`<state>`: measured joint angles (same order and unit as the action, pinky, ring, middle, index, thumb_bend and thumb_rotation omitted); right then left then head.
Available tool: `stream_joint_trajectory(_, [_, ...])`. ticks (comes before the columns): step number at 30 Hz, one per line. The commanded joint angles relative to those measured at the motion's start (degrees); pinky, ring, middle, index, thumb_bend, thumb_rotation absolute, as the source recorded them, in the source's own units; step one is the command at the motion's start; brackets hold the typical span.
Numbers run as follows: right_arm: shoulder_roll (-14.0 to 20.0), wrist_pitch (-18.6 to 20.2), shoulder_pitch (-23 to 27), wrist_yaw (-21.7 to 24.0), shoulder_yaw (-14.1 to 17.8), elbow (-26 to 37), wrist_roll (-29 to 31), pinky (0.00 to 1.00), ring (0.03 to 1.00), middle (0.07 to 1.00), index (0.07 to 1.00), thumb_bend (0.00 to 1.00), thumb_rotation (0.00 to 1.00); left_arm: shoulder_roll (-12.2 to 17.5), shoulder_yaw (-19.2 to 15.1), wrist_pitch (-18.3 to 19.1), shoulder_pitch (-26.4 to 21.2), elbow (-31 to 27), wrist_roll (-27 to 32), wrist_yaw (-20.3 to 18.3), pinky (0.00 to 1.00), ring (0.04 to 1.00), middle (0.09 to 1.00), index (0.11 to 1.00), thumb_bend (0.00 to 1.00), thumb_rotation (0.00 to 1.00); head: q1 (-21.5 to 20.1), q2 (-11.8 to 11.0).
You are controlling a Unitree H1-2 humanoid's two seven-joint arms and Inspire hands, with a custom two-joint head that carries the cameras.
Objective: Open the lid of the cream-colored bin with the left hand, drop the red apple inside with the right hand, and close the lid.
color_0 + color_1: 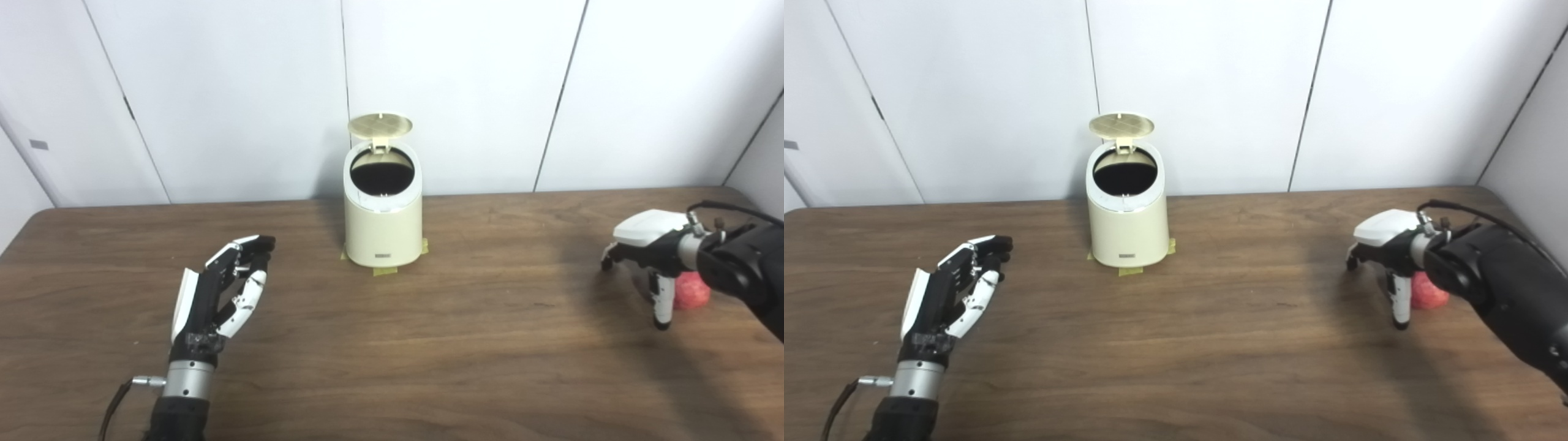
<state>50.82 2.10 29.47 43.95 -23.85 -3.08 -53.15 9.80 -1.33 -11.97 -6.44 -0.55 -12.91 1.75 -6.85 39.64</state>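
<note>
Both views show apple point(1429, 293) behind right hand point(1387, 257).

I see even, bright light from above; soft shadows fall on the table point(429, 343) under each arm, the wood shows faint sheen, edges slightly soft
</note>
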Motion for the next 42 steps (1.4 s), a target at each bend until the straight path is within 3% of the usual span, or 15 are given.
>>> stream_joint_trajectory(1, [2.9,1.9,0.1,1.9,2.3,1.6,-0.4,0.56,0.692,0.816,0.810,0.99,0.20,0.8,-0.3,-2.4,-2.1,-0.7,0.8,0.2,0.59,0.716,0.739,0.722,0.27,0.58,-0.2,0.1])
stream_joint_trajectory(6, [3.0,2.8,-0.6,4.6,3.4,3.2,-1.3,0.59,0.724,0.826,0.827,0.99,0.21,1.1,-0.4,-3.0,-2.3,-0.1,0.8,0.3,0.59,0.716,0.737,0.721,0.27,0.58,-0.5,0.3])
stream_joint_trajectory(14, [3.4,1.3,-3.3,3.4,5.6,5.8,-0.7,0.57,0.702,0.812,0.777,1.00,0.16,1.5,-0.5,-2.9,-2.3,0.0,0.8,0.4,0.59,0.712,0.736,0.720,0.28,0.61,-1.1,0.6])
stream_joint_trajectory(17, [3.1,2.4,-3.0,5.6,5.5,6.7,-1.9,0.56,0.696,0.813,0.766,1.00,0.20,1.6,-0.5,-2.5,-2.4,-0.1,0.9,0.3,0.59,0.716,0.739,0.721,0.28,0.62,-1.1,0.6])
stream_joint_trajectory(25, [3.2,2.1,-4.4,4.7,6.9,7.0,-0.8,0.56,0.693,0.809,0.767,1.00,0.18,1.5,-0.5,-2.4,-2.5,0.1,1.4,0.2,0.60,0.716,0.740,0.719,0.29,0.61,-1.2,0.5])
stream_joint_trajectory(28, [3.4,2.0,-4.5,5.7,7.4,7.1,-0.3,0.60,0.730,0.825,0.789,0.97,0.16,1.5,-0.6,-2.2,-2.4,-0.1,1.3,0.2,0.60,0.717,0.741,0.720,0.29,0.61,-1.3,0.6])
stream_joint_trajectory(33, [4.3,1.1,-5.4,5.4,7.9,7.2,0.7,0.63,0.714,0.798,0.766,0.96,0.16,1.5,-0.6,-1.9,-2.4,-0.3,1.2,0.2,0.60,0.723,0.744,0.723,0.30,0.62,-1.3,0.7])
stream_joint_trajectory(38, [4.7,1.6,-5.8,6.6,7.9,8.0,0.4,0.58,0.674,0.768,0.748,0.92,0.14,1.6,-0.6,-2.1,-2.4,-0.3,1.2,0.1,0.60,0.720,0.742,0.723,0.29,0.62,-1.3,0.8])
stream_joint_trajectory(42, [4.9,2.1,-6.1,7.6,7.4,8.2,-0.9,0.48,0.586,0.721,0.716,0.92,0.13,1.6,-0.6,-2.2,-2.5,-0.2,1.2,0.2,0.60,0.722,0.743,0.723,0.28,0.61,-1.2,0.8])
